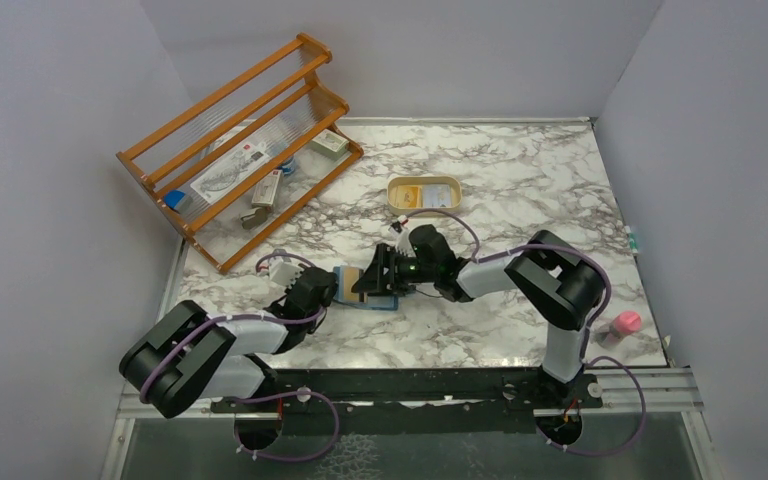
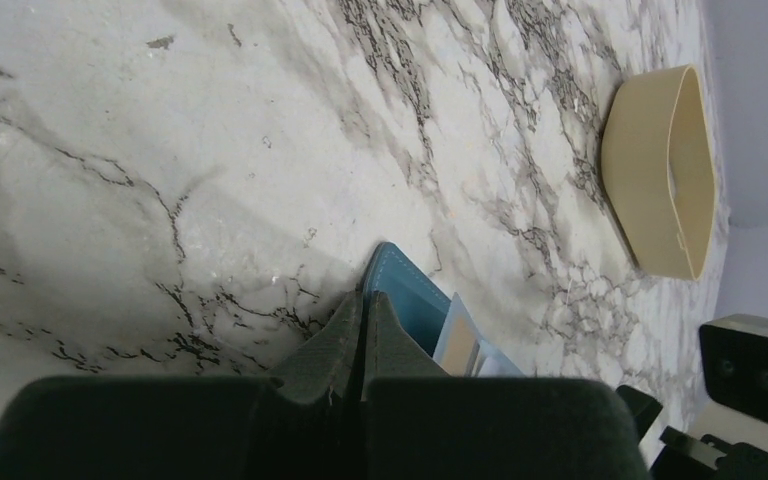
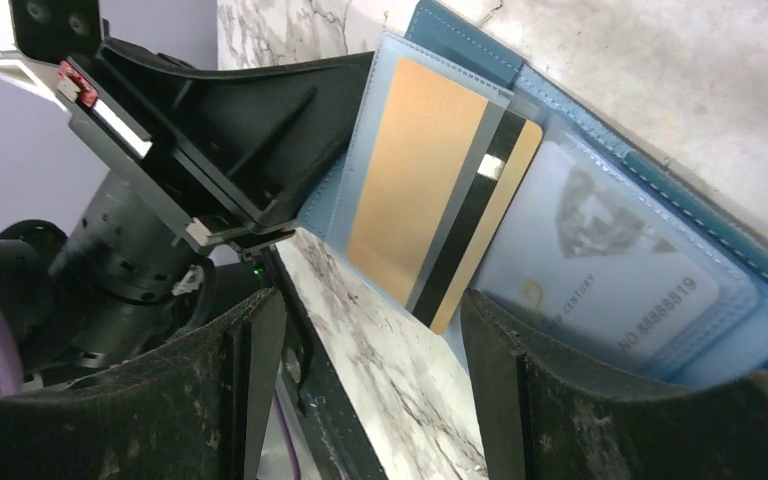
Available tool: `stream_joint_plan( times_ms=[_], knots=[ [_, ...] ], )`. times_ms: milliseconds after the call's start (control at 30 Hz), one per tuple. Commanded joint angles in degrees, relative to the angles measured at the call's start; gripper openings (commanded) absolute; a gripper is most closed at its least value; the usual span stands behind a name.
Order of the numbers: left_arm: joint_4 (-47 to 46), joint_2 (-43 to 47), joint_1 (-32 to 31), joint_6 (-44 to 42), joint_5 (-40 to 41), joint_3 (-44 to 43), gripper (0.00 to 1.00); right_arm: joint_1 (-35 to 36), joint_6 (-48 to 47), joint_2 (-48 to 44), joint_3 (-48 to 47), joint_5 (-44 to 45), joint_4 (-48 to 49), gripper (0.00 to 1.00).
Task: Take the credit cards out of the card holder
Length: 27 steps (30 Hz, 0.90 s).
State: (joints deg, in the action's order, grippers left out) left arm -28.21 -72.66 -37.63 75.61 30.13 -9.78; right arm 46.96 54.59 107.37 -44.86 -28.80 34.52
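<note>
Spotter: Card holder (image 1: 363, 287) lies open on the counter (image 1: 520, 200), slots up. It sits left of the middle, nearer the near edge than the far one. Both sets of jaws meet at it.

Logger: Left jaws?

Spotter: Closed. In the left wrist view the fingers (image 2: 335, 345) press together on the holder's teal edge. The right wrist view shows the same pinch from the other side.

Logger: Right jaws?

Spotter: Spread apart, with the fingers (image 3: 530, 400) on either side of the lower end of the yellow card (image 3: 400, 190). Cannot tell whether they touch it.

Logger: Cards?

Spotter: Yellow card has a dark stripe and sits askew in a clear slot, its lower corner poking past the slot's edge. Beside it is a pale blue-white card (image 3: 610, 270) with a printed number, tucked in its own slot.

Logger: Surroundings?

Spotter: Cream tray (image 1: 393, 192) sits toward the far edge at mid-width, well apart from the holder. Something yellow and white is inside, too small to name. Wooden rack (image 1: 218, 97) stands at the far-left corner. Pink object (image 1: 626, 322) lies by the near-right corner.
</note>
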Motion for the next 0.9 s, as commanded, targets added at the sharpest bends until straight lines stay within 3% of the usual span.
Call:
stream_joint_plan(
  times_ms=[0,233,700,867],
  knots=[
    [0.8,-3.0,-0.3,-0.1,2.8,0.9,0.0,0.9,3.7,2.6,-1.4,-2.4,2.9,0.7],
    [0.8,-5.7,-0.4,-0.9,4.3,0.7,0.0,2.4,6.7,2.8,-1.6,1.0,-0.9,0.7],
    [0.8,-8.0,-0.4,-0.4,4.3,0.6,0.0,3.4,16.7,0.4,5.9,11.1,4.8,0.7],
    [0.8,-7.9,-0.4,-0.5,4.4,0.9,0.0,3.4,15.8,-4.3,8.5,13.5,9.7,0.7]
  ],
)
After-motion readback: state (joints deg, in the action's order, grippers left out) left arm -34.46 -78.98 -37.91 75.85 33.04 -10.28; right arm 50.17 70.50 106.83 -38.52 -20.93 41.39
